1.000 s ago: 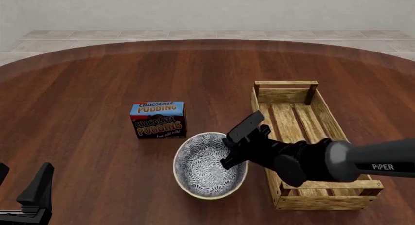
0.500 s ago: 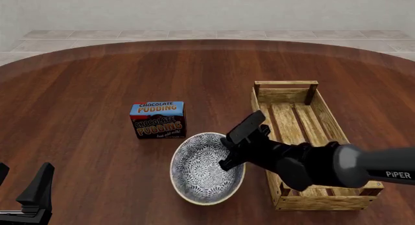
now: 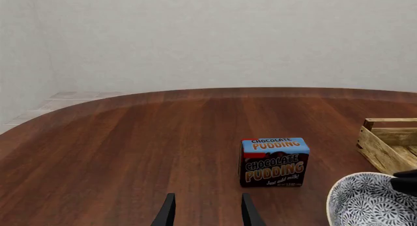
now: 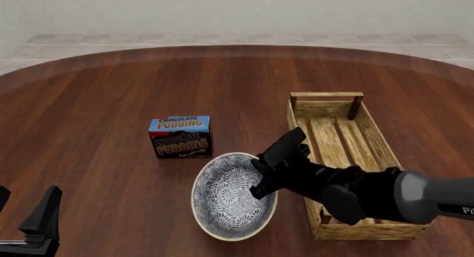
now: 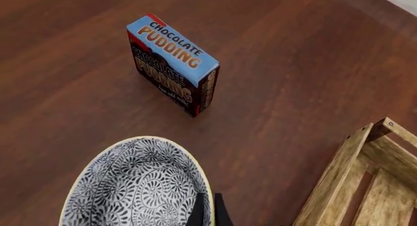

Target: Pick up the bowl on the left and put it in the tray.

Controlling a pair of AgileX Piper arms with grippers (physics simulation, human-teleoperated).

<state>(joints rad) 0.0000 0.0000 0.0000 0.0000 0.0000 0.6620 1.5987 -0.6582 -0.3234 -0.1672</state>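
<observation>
The light is even and soft in all views. The surface (image 4: 111,90) shows a weak sheen at its far edge. Shadows are faint. Everything is sharp, without blur or glare.

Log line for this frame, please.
right gripper: shut on bowl rim | bowl tilted, beside tray | left gripper: open, idle

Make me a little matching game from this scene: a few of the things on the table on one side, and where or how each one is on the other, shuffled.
Things:
1. blue-patterned ceramic bowl
2. chocolate pudding box
3. light-wood slatted tray
4. left claw

States:
A. open, holding nothing
B. standing upright, untouched
C. pinched at its rim by the right claw
D. nothing inside it

Pairs: 1-C, 2-B, 3-D, 4-A
</observation>
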